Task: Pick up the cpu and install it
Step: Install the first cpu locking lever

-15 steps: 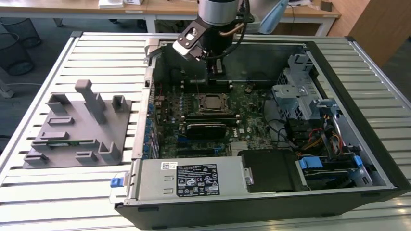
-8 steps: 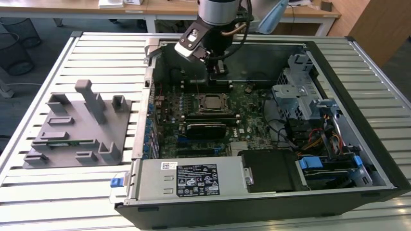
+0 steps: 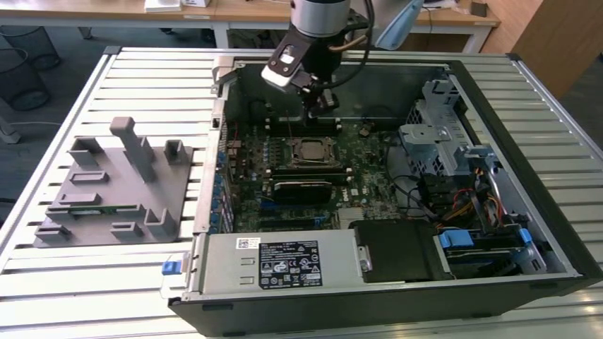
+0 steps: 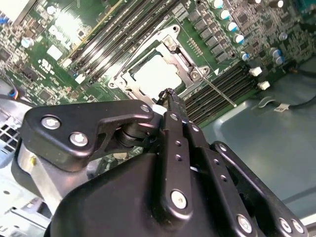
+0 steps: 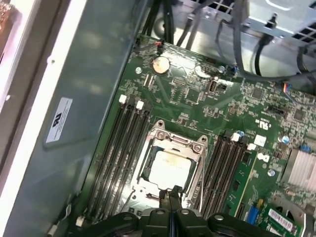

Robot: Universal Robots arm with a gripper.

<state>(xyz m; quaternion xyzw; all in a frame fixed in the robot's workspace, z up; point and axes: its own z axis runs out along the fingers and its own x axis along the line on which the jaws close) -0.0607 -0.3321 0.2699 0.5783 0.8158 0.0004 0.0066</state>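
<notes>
Your gripper hung inside the open computer case, close above the motherboard. Its two fingers were pressed together with no gap between them, and they held nothing that I could see. The cpu lay flat inside the socket frame, between the two banks of memory slots. The fingertips hung in the air above the cpu, clear of it.
</notes>
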